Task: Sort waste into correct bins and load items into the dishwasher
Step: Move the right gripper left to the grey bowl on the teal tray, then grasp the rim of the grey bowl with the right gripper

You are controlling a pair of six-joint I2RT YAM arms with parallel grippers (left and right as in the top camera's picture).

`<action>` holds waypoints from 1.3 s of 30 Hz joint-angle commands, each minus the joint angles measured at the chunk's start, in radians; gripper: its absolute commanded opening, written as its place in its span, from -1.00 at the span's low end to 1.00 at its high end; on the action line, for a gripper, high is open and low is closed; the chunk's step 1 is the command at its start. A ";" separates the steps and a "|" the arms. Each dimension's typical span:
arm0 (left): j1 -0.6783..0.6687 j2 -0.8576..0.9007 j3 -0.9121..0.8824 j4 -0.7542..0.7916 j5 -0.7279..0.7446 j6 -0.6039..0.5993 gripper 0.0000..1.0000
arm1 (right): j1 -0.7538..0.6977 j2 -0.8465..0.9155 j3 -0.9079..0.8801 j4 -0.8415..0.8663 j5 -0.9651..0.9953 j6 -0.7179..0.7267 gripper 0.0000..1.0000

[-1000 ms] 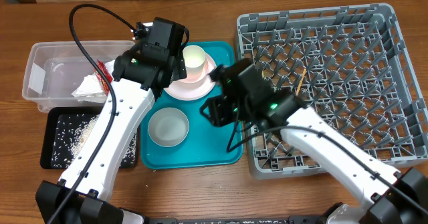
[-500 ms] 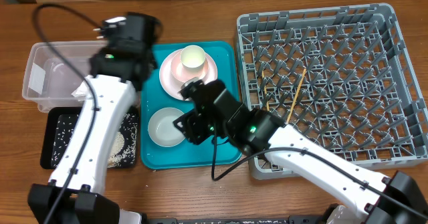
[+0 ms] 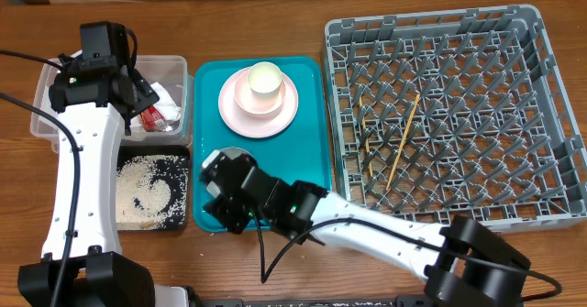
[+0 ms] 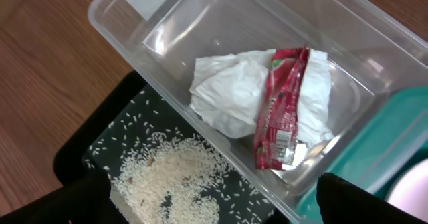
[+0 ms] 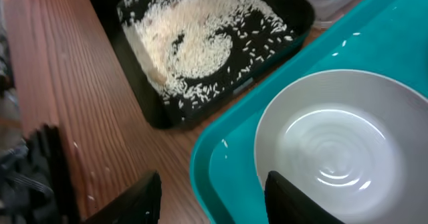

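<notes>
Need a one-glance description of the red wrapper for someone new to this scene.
From the big grey dish rack, go left past the teal tray to the clear tub at the far left. Inside, the wrapper lies on a crumpled white napkin: the only red, printed thing there.

Overhead, the right arm (image 3: 367, 229) covers most of the bowl (image 3: 237, 151), leaving a rim sliver; the left arm (image 3: 87, 179) hides parts of the tub (image 3: 44, 110), napkin (image 3: 165, 93), wrapper (image 3: 154, 116) and black tray (image 3: 174, 215). In the left wrist view the left gripper (image 4: 221, 200) shows only dark tips at the bottom corners; the plate (image 4: 416, 192) is a corner sliver; the wrapper's print is too small to read. In the right wrist view the right gripper (image 5: 212, 192) shows only two dark tips; the bowl runs off the bottom edge; a dark blur (image 5: 37, 170) at left cannot be identified.
</notes>
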 commanded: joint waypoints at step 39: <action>0.003 -0.016 0.024 -0.002 0.042 -0.016 1.00 | 0.006 0.160 -0.003 -0.005 0.058 -0.134 -0.07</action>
